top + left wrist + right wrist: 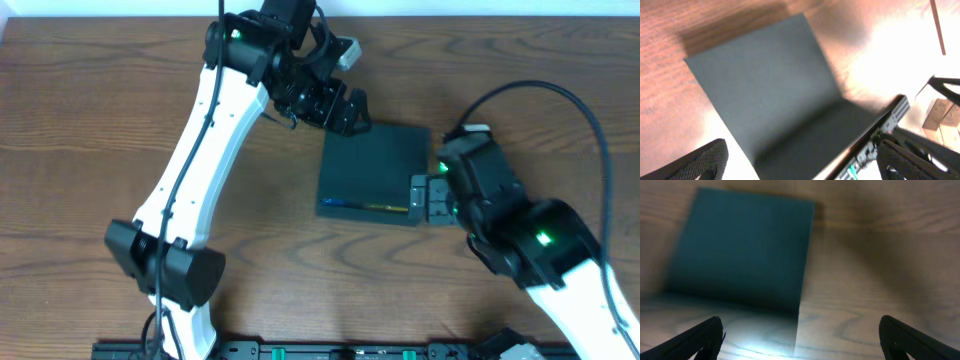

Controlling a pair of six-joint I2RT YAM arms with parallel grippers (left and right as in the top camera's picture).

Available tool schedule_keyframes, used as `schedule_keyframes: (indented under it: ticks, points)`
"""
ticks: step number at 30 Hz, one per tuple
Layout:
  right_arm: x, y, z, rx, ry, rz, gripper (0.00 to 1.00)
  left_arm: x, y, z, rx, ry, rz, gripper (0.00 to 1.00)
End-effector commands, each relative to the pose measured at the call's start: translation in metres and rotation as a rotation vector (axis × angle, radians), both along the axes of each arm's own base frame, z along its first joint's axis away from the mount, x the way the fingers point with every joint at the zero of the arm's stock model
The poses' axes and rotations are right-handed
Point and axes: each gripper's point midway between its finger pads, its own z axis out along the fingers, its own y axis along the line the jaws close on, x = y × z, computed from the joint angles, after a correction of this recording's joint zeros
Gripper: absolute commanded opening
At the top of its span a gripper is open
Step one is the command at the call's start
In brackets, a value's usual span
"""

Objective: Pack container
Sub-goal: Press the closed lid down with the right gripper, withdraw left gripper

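- Two grippers flank the box, so we read this as a two-handed step on the lid.
- Nearest us, the right gripper (pixel 424 197) hovers high by the box's near right corner, not touching it.
- Its fingers (pixel 700 340) stand spread wide at the edges of the wrist view. Only wood and the box's corner show between them, so they hold nothing.
- Next comes the box (pixel 372 165), lying around the middle of the table (pixel 100 120), with its lid (pixel 765 85) flat and, as far as we can see, shut.
- A thin blue and yellow strip (pixel 365 207) runs along the box's near edge. We cannot tell whether it is a label or something peeping out from inside.
- Farthest off, the left gripper (pixel 348 110) hovers by the far left corner of the box. Its jaws are also wide apart and empty, and its wrist view looks across the lid towards the other gripper.
- We see nothing waiting to be packed, so we judge the task is near its end and the step in hand is seating the lid.
- To do that well, we would bring the right gripper down against its corner so the box cannot slide.
- We would also narrow the left jaws so that no finger catches the rim.
- Then we would press straight down on the lid with no tilt.
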Motion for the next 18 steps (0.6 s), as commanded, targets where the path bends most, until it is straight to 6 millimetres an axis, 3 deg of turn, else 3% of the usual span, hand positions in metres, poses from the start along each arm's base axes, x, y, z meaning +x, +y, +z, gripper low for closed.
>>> schedule_keyframes:
  ticks: [1, 5, 10, 15, 18]
  points:
    - [-0.011, -0.002, 0.031, 0.077, -0.095, 0.004, 0.99, -0.012, 0.006, 0.027, 0.005, -0.067, 0.012, 0.96]
    - [-0.020, 0.002, 0.041, 0.133, -0.119, 0.033, 0.99, -0.019, 0.027, 0.033, 0.081, -0.073, 0.095, 0.96]
    - [-0.022, 0.015, 0.034, 0.154, -0.075, 0.096, 0.99, -0.036, 0.064, 0.034, 0.250, -0.094, 0.156, 0.96]
    - [-0.008, 0.032, 0.021, 0.155, -0.031, 0.138, 0.99, -0.047, 0.101, 0.042, 0.392, -0.131, 0.273, 0.96]
    - [0.005, 0.046, 0.011, 0.154, -0.010, 0.179, 0.99, -0.049, 0.114, 0.042, 0.438, -0.140, 0.322, 0.96]
